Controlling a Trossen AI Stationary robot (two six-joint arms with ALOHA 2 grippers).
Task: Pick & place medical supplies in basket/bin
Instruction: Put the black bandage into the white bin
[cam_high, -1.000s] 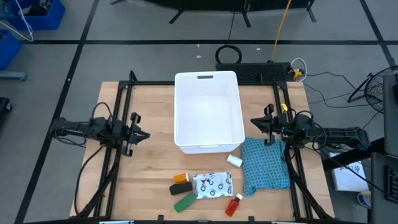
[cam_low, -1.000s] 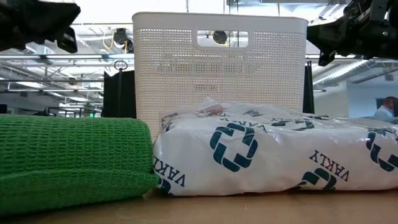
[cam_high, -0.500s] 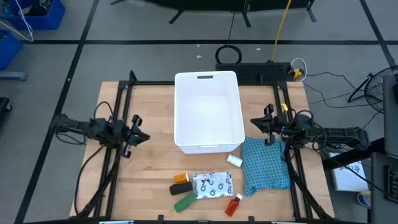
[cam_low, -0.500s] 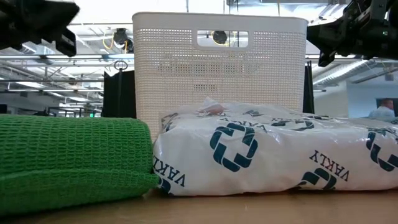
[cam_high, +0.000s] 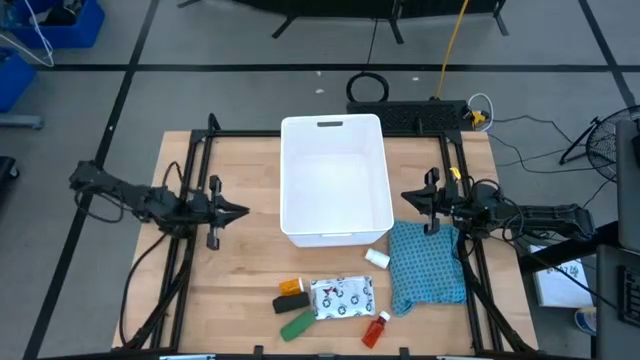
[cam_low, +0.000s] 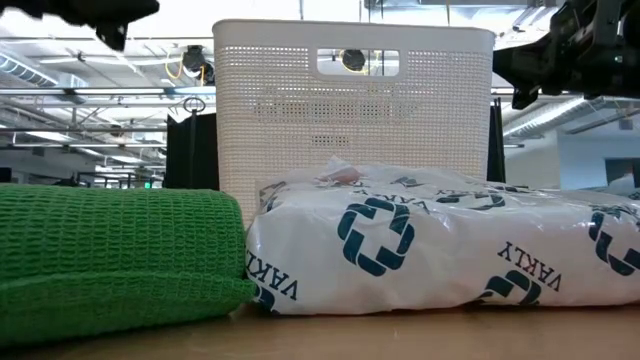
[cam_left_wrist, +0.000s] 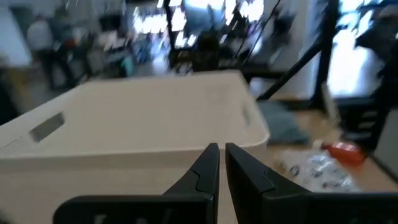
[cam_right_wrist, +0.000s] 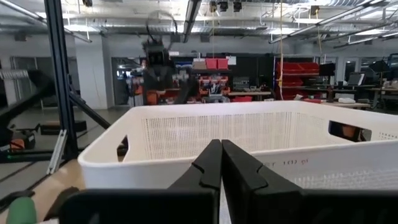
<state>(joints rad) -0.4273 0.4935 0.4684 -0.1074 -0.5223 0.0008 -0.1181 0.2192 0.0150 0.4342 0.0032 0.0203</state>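
Observation:
The white basket (cam_high: 286, 180) stands at the table's middle, toward the far side. Near the front edge lie an orange piece (cam_high: 291, 287), a black piece (cam_high: 286, 303), a green piece (cam_high: 296, 325), the printed white pouch (cam_high: 343, 297), a red bottle (cam_high: 375, 329) and a white bottle (cam_high: 377, 258). My left gripper (cam_high: 240, 211) hovers left of the basket, shut and holding nothing. My right gripper (cam_high: 404, 197) waits right of the basket, also shut and holding nothing. In the low view the green piece (cam_low: 110, 255) and the pouch (cam_low: 440, 250) fill the foreground.
A teal-blue textured cloth (cam_high: 427, 264) lies by the table's right front, next to the white bottle. Black frame rails (cam_high: 190, 260) run along both table sides. Bare wood shows between the left gripper and the items.
My left arm has risen and reached slightly toward the basket, its gripper staying shut. The right arm and all the items have kept still.

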